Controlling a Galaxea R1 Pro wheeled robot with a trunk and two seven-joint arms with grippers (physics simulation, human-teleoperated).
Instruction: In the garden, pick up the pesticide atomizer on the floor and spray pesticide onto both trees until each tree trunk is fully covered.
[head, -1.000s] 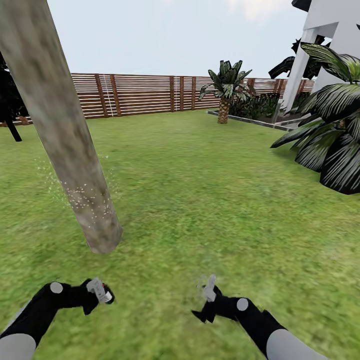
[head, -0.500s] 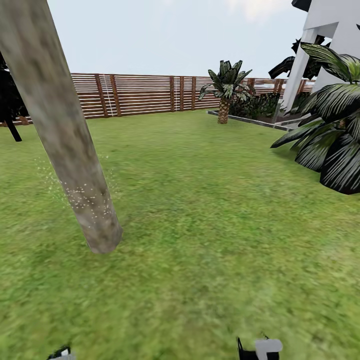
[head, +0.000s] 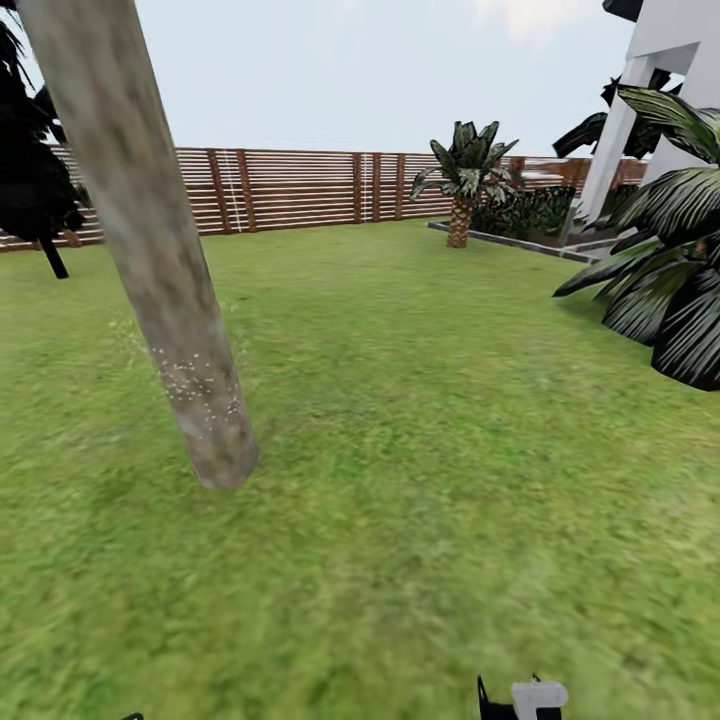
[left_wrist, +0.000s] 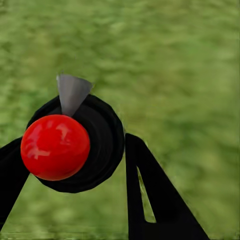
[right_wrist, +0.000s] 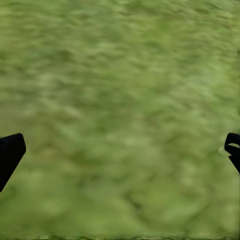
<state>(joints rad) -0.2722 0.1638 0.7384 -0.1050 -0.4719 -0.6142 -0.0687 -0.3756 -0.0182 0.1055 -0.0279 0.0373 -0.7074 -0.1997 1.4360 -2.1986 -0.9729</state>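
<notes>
Left jaws (left_wrist: 75, 165) clamp the atomizer (left_wrist: 75, 145); right jaws (right_wrist: 120, 150) spread wide, empty, over grass (right_wrist: 120, 75)

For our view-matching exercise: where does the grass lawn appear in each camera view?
Head: lawn runs from the fence to the bottom edge, around the trunk.
Left wrist: lawn behind the red-knobbed atomizer.
Right wrist: lawn between the fingertips of the right tool.
Shared landmark: the grass.

Green grass lawn (head: 420, 420) fills lower frame — blurred texture. Thick pale grey-brown mottled tree trunk (head: 165, 275) rises from it at left, white specks near its base. Small scaly-trunked palm (head: 462, 190) upper centre-right — before brown horizontal-slat wooden fence (head: 300, 188).
</notes>
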